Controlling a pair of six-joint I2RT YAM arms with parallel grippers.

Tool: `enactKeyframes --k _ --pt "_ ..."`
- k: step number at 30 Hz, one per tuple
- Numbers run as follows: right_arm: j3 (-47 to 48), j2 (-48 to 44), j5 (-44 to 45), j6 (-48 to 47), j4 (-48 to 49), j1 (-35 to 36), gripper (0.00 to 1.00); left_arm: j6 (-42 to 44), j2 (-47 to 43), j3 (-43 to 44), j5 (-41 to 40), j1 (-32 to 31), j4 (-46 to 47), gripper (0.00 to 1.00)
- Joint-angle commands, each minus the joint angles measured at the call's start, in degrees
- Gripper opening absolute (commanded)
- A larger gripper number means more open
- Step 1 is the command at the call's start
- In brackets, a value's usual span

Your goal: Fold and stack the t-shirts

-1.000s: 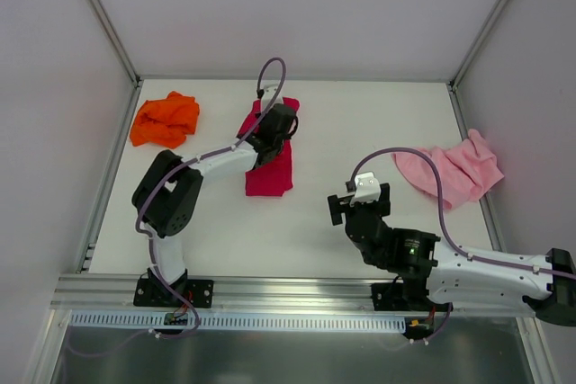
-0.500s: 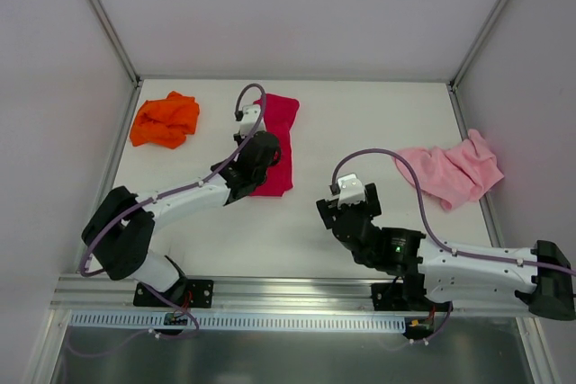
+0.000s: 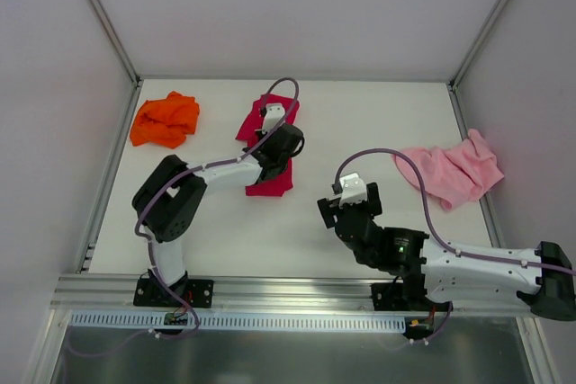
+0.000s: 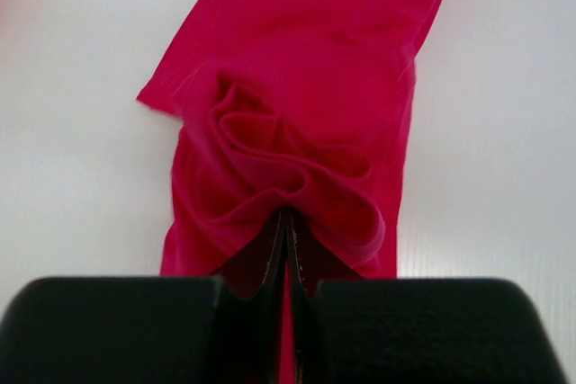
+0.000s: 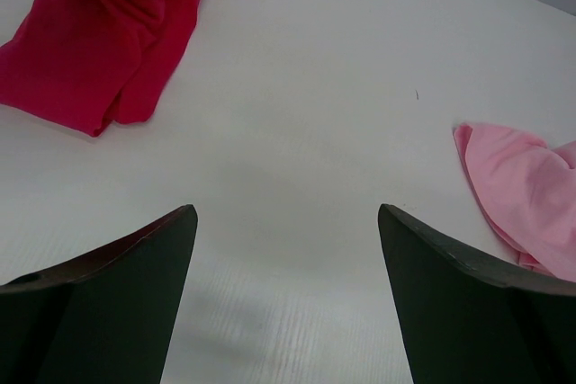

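The crimson red t-shirt (image 3: 269, 183) lies as a long narrow strip on the white table at centre back. My left gripper (image 3: 283, 145) sits over its middle, shut on a raised, bunched fold of the red cloth (image 4: 306, 69), which ripples just ahead of the closed jaws (image 4: 288, 218). The orange t-shirt (image 3: 165, 119) lies crumpled at the back left. At the right edge the pale pink t-shirt (image 3: 454, 169) is spread loosely. My right gripper (image 3: 346, 199) hovers open over bare table between red and pink, empty (image 5: 283, 213); the red (image 5: 81, 51) and pink (image 5: 531, 195) shirts flank it.
White enclosure walls with aluminium posts (image 3: 108, 33) bound the table on three sides. A metal rail (image 3: 270, 290) runs along the near edge by the arm bases. The right arm's cable (image 3: 423, 195) loops toward the pink shirt.
My left gripper moved along the red t-shirt, drew back toward the near left, then returned to its middle, where the cloth now bunches. The right gripper shifted slightly left.
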Motion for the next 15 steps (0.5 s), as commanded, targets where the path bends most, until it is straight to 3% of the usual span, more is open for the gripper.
enactKeyframes --k 1,12,15 --pt "1.68 -1.6 1.43 0.33 1.12 0.34 0.87 1.4 4.04 7.66 2.54 1.95 -1.69 0.0" --pt "2.29 0.5 0.72 -0.99 2.09 2.45 0.87 5.8 10.99 22.77 5.17 7.66 -6.01 0.0" --pt "2.29 1.03 0.28 -1.43 2.79 2.72 0.87 6.94 9.87 20.27 5.35 8.2 -3.74 0.0"
